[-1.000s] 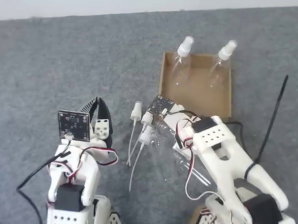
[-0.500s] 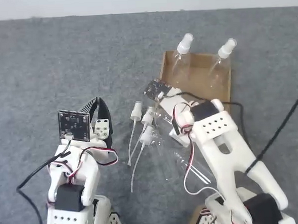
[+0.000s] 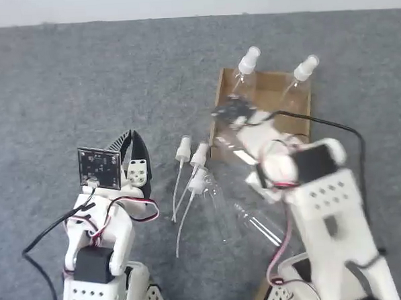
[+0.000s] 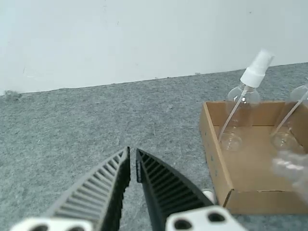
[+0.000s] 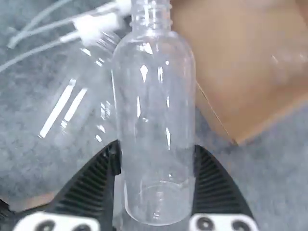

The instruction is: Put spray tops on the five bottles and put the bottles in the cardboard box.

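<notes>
A grey felt-covered table [image 3: 82, 82] before a plain white wall is shown, with two capped bottles [image 3: 241, 87] placed in a cardboard box [image 3: 310, 114] and loose spray tops [image 3: 183, 148] lying just beside it. A clear bottle [image 5: 154, 96] with a bare neck is clamped near its base by the right gripper [image 5: 156, 153] at the box's edge; it could be dropped in uncapped, or slip askew, being smooth and gripped so low. The right arm is stretched forward toward the box, while the left gripper [image 4: 133, 155] is kept well apart, jaws pressed together on nothing.
</notes>
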Available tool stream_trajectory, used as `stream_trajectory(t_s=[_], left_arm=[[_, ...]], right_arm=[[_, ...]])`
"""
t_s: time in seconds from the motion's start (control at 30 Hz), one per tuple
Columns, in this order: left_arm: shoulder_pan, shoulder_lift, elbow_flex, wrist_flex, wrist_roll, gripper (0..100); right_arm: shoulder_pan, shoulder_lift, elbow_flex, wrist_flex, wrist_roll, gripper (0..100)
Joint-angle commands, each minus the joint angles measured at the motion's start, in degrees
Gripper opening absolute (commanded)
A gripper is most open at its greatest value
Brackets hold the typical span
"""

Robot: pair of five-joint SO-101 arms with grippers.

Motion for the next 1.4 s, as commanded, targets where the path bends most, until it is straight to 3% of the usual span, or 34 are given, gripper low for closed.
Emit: stream_trajectory(t_s=[0.0, 0.3, 0.57, 0.77, 1.03, 1.37], left_arm=[[-0.09, -0.09, -0.75, -1.32, 0.35, 1], [-0.09, 19.69, -9.45, -1.58, 0.18, 1], [0.00, 45.19, -23.34, -1.23, 0.18, 2], [5.36, 65.58, -37.58, 4.40, -1.93, 11], [7.82, 90.99, -52.18, 5.54, -0.79, 12], [7.12, 100.40, -55.96, 5.36, 0.44, 12]], right_arm=[[11.38, -6.73, -3.69, 3.91, 5.63, 7.6], [38.11, -6.90, 0.35, -1.80, 18.99, 7.6], [51.38, -0.66, 13.27, -17.71, 25.49, 7.7], [55.52, 10.59, 13.63, -25.27, 25.05, 7.7], [57.89, 19.65, 13.63, -30.64, 25.41, 7.7], [57.71, 20.53, 13.63, -31.34, 25.41, 7.7]])
